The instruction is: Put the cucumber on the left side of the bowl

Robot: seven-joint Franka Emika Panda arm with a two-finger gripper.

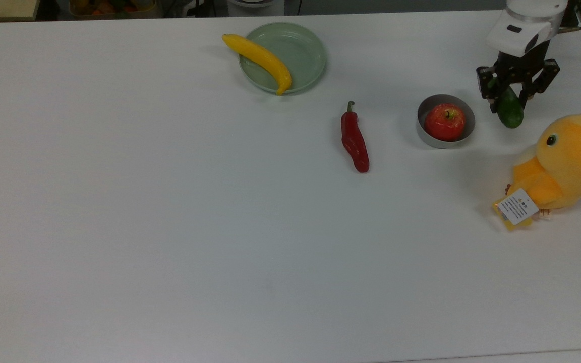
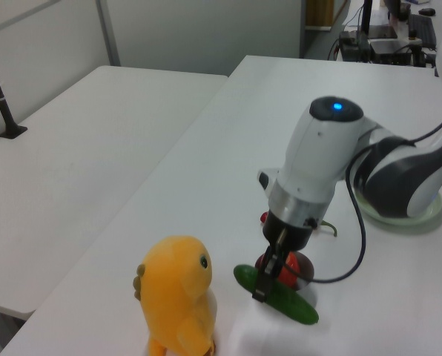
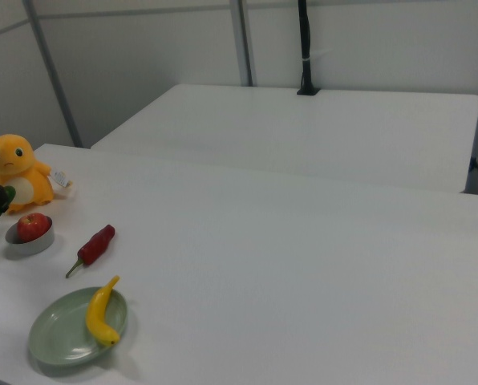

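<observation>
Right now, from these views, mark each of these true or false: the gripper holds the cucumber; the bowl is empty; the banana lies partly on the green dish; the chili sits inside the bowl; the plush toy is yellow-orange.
1. The gripper holds the cucumber. True.
2. The bowl is empty. False: a red apple sits in it.
3. The banana lies partly on the green dish. True.
4. The chili sits inside the bowl. False: it lies on the table, on the top view's left of the bowl.
5. The plush toy is yellow-orange. True.

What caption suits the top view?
Gripper holding cucumber between the apple-filled bowl and plush toy.
</observation>
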